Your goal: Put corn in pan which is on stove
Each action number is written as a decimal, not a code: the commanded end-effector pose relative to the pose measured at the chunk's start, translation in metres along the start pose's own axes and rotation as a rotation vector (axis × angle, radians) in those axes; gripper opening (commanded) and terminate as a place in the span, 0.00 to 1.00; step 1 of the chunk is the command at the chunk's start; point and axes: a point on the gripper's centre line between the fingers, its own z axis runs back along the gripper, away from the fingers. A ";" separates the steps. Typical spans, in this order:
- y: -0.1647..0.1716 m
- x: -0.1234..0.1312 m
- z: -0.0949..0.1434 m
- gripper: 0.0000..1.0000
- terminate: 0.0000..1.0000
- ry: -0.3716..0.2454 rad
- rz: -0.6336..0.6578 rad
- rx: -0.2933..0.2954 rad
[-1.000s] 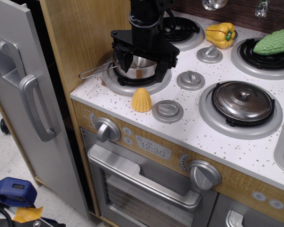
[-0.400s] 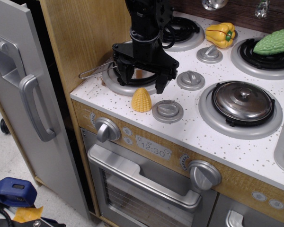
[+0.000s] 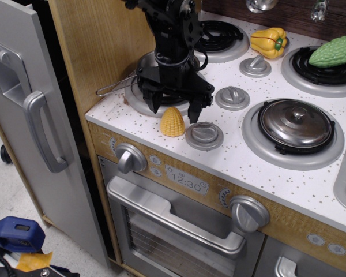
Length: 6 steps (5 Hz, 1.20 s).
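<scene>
Your tool point(image 3: 174, 107) hangs with its jaws spread, gripping nothing, just behind and above the corn point(image 3: 172, 122). Corn sits upright on the white tabletop point(image 3: 248, 161) near the front left corner, just in front of the left front burner and just left of a grey knob point(image 3: 204, 135). So nothing is done yet as far as I can judge: corn not grasped, not lifted, not in the pan point(image 3: 147, 86). Left to do: drop the tool around the corn, pinch, lift, carry back a little, release over the pan.

Hard to see: the pan is almost wholly hidden behind the tool and arm; you only get its wire handle point(image 3: 112, 88) poking toward the left edge and a sliver of steel. You cannot tell if the pan is empty. Whether a fingertip touches the corn top is unclear; they look very near. Right edge of the tabletop is cut off.
</scene>
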 end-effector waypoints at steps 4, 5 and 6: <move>0.006 0.011 0.015 0.00 0.00 -0.053 0.016 -0.001; 0.010 0.022 0.043 0.00 0.00 -0.092 -0.025 0.084; 0.015 0.039 0.067 0.00 0.00 -0.085 -0.077 0.118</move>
